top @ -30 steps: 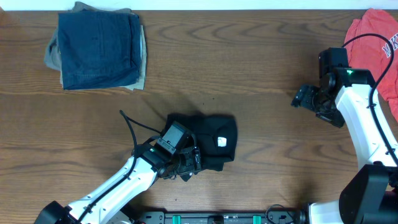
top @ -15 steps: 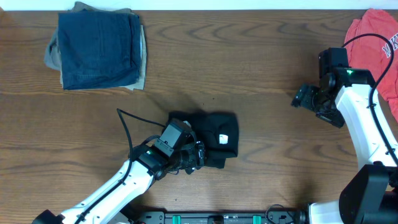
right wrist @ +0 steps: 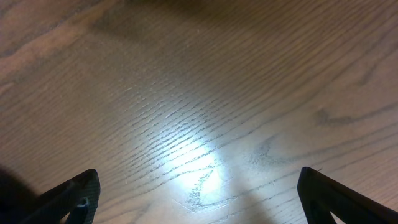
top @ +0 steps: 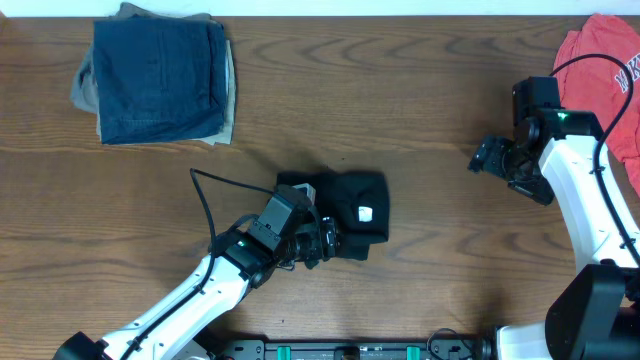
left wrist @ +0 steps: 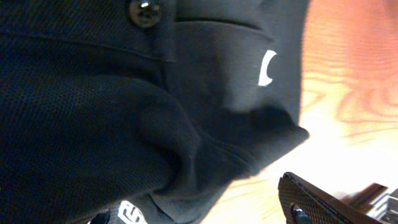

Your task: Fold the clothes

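Your black garment (top: 355, 205) sits bunched into a rough square near the middle of the bench (top: 420, 100), white logo (top: 364, 213) facing up. Your left claw (top: 328, 240) is nosed right into its near-left edge with the jaws spread wide. On the left wrist cam one finger (left wrist: 311, 202) stands clear of the cloth with bare wood between, so it isn't clamping anything. Your right claw (top: 487, 157) hangs over bare wood well off to the right, jaws gaping, holding nothing. The folded denim pile (top: 155, 80) is in the far-left corner and the red shirt (top: 600, 65) in the far-right one.
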{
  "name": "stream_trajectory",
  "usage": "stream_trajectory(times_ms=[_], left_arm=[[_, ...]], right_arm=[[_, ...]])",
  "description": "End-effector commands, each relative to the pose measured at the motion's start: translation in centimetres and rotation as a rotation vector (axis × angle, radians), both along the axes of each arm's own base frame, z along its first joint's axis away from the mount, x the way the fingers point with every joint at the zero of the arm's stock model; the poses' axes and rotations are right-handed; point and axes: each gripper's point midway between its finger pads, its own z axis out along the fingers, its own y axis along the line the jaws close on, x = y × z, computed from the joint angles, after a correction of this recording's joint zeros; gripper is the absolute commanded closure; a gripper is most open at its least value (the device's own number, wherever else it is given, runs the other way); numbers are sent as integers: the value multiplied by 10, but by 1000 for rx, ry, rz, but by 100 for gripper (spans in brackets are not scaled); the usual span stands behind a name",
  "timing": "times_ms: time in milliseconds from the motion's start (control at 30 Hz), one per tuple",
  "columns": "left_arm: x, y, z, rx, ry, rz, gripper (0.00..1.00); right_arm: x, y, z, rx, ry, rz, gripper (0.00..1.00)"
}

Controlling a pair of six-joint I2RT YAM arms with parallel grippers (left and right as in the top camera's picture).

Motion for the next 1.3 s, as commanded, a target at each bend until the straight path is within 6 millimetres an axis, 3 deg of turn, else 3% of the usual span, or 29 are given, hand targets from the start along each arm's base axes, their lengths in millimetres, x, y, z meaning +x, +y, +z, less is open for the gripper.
stream_trajectory(times_ms=[0, 300, 567, 800, 1100, 1267], left_arm=[[9, -3, 11, -21, -42, 2, 18], [26, 10, 4, 50, -84, 102, 18], [54, 13, -6, 94, -163, 176, 18], [58, 12, -23, 118, -147, 180, 18], [67, 24, -26, 178, -183, 228, 18], [69, 13, -9, 114, -213, 200, 18]], right_arm=[[1, -4, 2, -19, -3, 2, 1], [1, -4, 2, -19, -3, 2, 1], [1, -4, 2, -19, -3, 2, 1], [1, -4, 2, -19, -3, 2, 1], [1, -4, 2, -19, -3, 2, 1], [1, -4, 2, -19, -3, 2, 1]])
